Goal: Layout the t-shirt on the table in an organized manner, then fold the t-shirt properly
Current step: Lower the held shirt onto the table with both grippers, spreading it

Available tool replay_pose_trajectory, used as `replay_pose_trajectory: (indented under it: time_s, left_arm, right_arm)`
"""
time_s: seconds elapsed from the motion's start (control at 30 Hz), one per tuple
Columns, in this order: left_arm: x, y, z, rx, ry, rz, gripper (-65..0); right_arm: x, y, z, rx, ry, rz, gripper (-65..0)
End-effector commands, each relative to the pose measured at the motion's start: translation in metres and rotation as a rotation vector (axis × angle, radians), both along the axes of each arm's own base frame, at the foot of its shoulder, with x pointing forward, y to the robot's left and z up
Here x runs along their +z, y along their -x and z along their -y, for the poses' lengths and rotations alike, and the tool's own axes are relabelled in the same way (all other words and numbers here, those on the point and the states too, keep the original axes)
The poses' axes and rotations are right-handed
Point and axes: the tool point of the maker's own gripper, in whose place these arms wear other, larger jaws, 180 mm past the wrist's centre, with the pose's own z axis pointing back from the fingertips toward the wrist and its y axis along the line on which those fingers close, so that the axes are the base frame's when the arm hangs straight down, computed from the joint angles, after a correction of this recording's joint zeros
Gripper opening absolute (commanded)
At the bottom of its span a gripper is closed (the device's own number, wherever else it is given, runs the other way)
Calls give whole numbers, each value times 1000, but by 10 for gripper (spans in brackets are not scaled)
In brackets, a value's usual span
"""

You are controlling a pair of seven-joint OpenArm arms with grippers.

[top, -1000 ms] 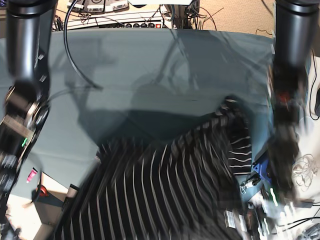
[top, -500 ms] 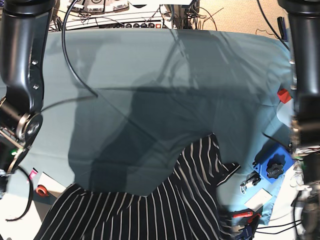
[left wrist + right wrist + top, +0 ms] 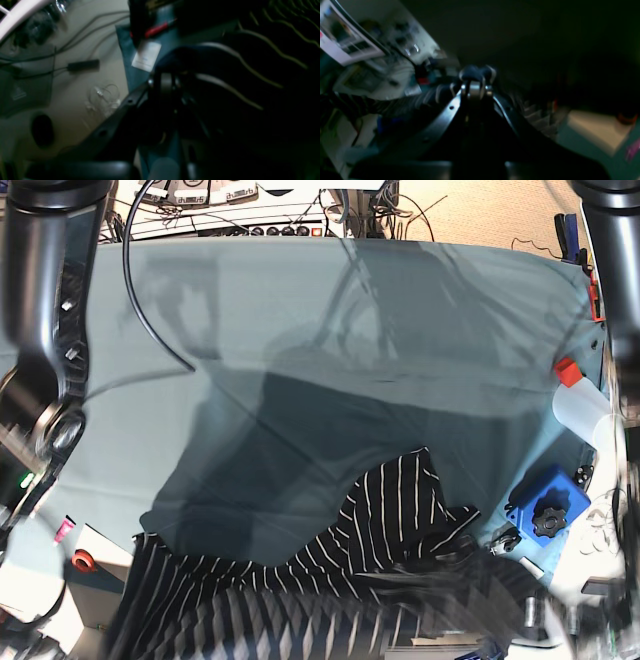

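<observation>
Striped t-shirt [image 3: 400,510] held up at table [image 3: 300,310] near edge.

A dark t-shirt [image 3: 390,520] with thin white stripes hung bunched from both raised hands at the near edge of a wide table [image 3: 330,310] covered in teal-blue cloth. One rumpled part reached up onto the cloth; its lower part was motion-blurred.

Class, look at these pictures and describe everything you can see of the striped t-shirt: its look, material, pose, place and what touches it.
The dark navy t-shirt with thin white stripes is soft, limp fabric. It hangs rumpled from both raised hands at the near edge of the teal cloth-covered table, one part reaching up onto the cloth, its lower part motion-blurred. In the wrist views, the shut left hand and shut right hand each pinch a bunch of its fabric.
</observation>
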Motion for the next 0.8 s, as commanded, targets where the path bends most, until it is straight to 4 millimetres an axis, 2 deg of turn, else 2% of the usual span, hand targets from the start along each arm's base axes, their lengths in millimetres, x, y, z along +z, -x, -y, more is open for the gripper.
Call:
replay_pose_trajectory:
  time_s: [0.0,0.2,0.43,0.53,0.63,0.77]
  left_arm:
    - [13,1,-5,0,-12,45,-650]
    - [-68,47,8,-65,-65,-88,-650]
    - [-136,108,25,-131,-131,-201,-650]
    - [-158,133,30,-150,-130,-249,-650]
    - [-169,153,30,-147,-116,-269,-650]
    - [-165,172,18,-105,-97,-246,-650]
  right_arm:
    - [13,-1,2,-3,-7,45,-650]
    - [-74,21,-8,37,-57,-118,-650]
    - [-161,58,-15,54,-115,-279,-650]
    - [-185,75,-19,66,-165,-319,-650]
    - [-200,90,-19,81,-208,-333,-650]
    - [-194,103,-15,112,-229,-267,-650]
